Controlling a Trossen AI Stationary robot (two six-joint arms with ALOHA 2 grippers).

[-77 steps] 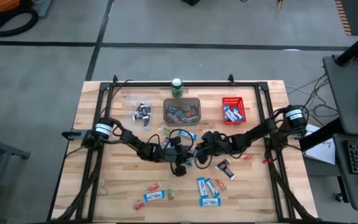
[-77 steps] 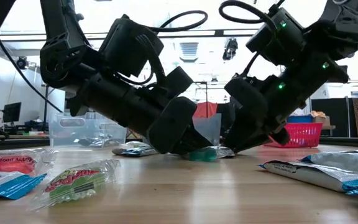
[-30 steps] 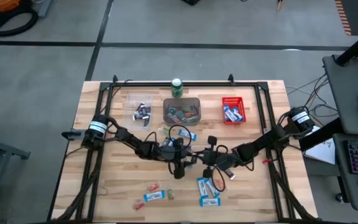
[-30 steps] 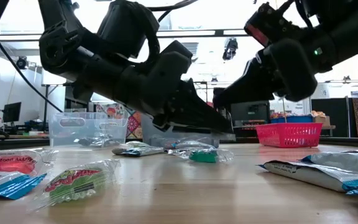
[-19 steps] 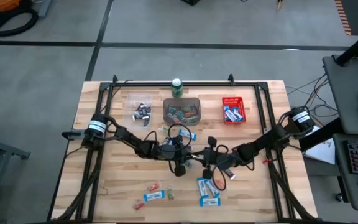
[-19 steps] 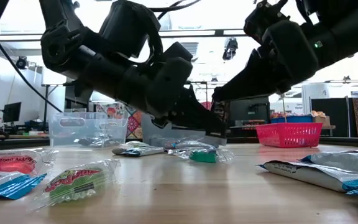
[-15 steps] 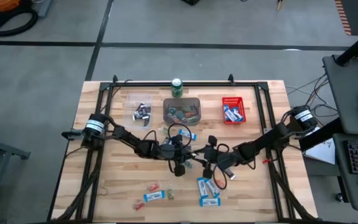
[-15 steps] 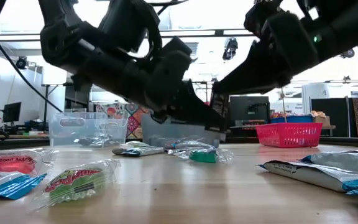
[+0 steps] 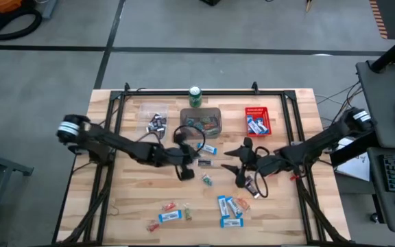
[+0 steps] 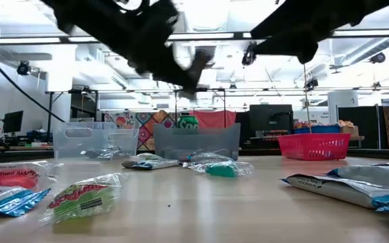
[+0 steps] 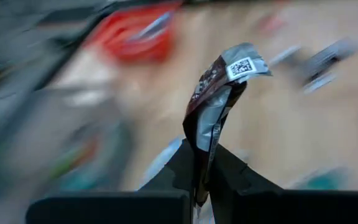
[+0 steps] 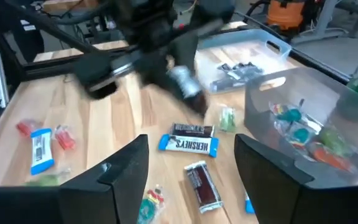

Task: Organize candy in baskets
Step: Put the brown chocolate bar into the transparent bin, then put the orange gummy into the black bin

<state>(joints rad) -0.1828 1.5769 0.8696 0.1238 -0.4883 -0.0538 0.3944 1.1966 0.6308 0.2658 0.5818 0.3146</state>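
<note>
Two hands in play: we see the left hand [image 11: 204,171] pinching a dark mini bar [image 11: 219,93], background smeared; the right hand [image 12: 191,168] hangs spread wide above the surface [image 9: 136,199].

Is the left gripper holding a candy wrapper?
Yes, the left gripper has its jaws shut on a dark brown candy wrapper standing up between them.

Three baskets sit in a row in the upper middle of the high view — one clear basket [image 9: 155,118], one grey basket [image 9: 201,123], one red basket [image 9: 257,121]. One green can [image 9: 195,95]. Two arms — two grippers. Loose candy is too small to count.
</note>
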